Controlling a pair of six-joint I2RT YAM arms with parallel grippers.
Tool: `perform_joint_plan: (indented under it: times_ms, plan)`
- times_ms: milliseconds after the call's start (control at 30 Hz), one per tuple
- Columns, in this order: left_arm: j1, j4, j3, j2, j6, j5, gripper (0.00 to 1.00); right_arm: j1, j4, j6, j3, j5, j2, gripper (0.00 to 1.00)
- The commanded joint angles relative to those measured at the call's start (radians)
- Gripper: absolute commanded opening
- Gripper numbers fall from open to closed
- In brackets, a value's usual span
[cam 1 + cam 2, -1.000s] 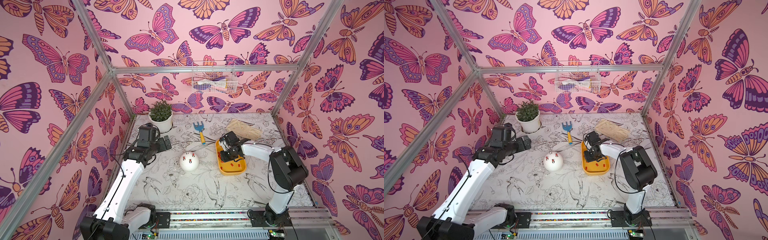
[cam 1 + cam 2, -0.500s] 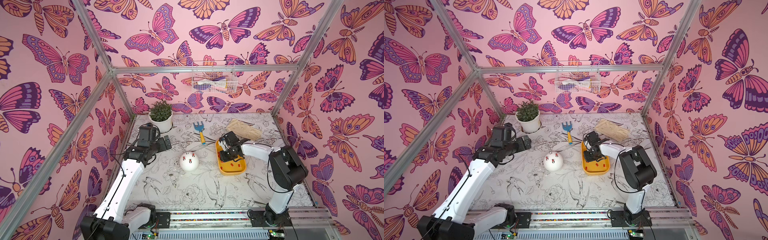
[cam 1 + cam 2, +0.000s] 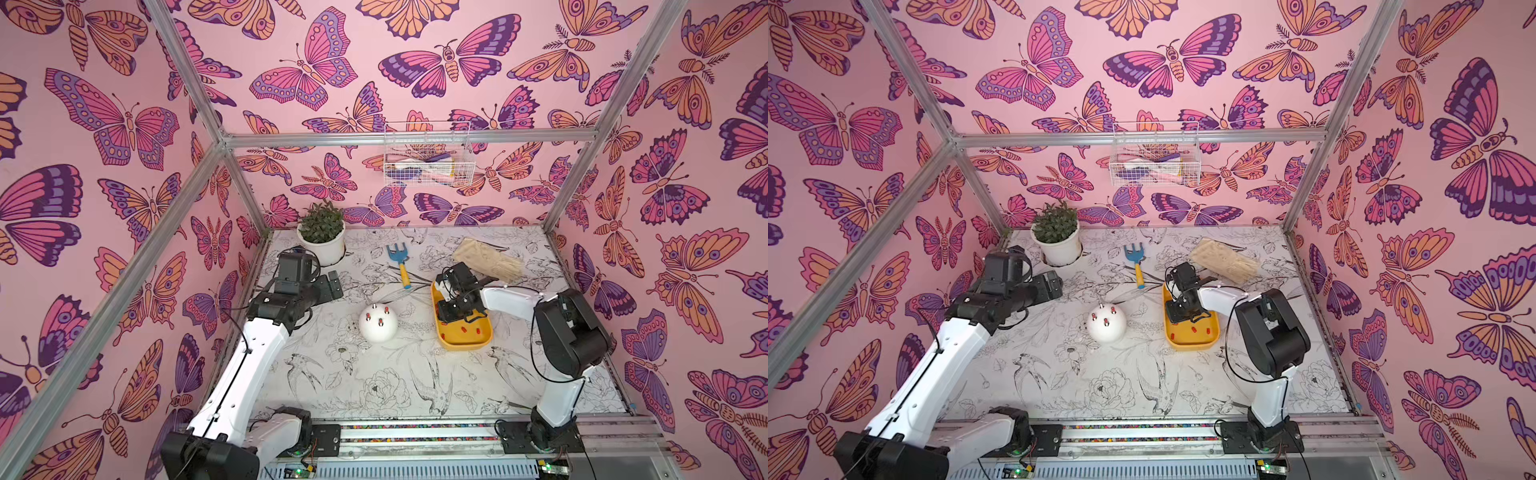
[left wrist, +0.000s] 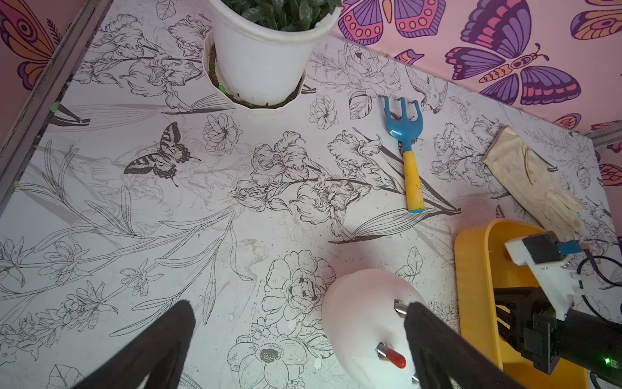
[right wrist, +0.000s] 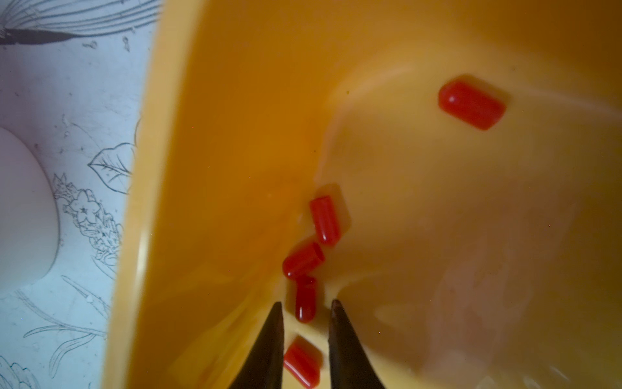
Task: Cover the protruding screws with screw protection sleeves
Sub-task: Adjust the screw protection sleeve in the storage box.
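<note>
Four screws (image 3: pixel 375 306) on white dome (image 3: pixel 378 336), three red-capped, one bare; loose red sleeves (image 5: pixel 472 101) in yellow tray (image 3: pixel 464 343).

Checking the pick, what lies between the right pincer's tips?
One red sleeve, not yet clamped, in the yellow tray; the right wrist view shows it.

Both top views look steeply down from high above the front edge toward the pink butterfly-papered back wall (image 3: pixel 519 199). They are far enough off to take in the whole flower-printed white surface (image 3: pixel 374 374), and they share nearly everything. The left wrist view looks low across that surface past the dark left fingers (image 4: pixel 151 350). It shares the smooth white dome (image 4: pixel 363 313) and the glossy yellow plastic tray (image 4: pixel 471 269) with the top views. The right wrist view looks from very near past the right fingers (image 5: pixel 269 347), down into the tray.
</note>
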Motion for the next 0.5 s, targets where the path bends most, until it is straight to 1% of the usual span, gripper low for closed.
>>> perform_joint_plan:
  times_ms: [0,267,467]
  plan:
    - [-0.006,-0.023,0.009,-0.013,-0.009,-0.024,1.0,-0.002,-0.032,-0.006,0.015,0.008,0.043,0.24]
    - [-0.006,-0.024,0.004,-0.017,-0.008,-0.029,1.0,-0.002,-0.036,0.006,0.032,0.032,0.057,0.15]
    - [-0.006,-0.023,-0.005,-0.034,-0.004,-0.036,1.0,-0.002,-0.048,0.018,0.032,0.06,0.028,0.11]
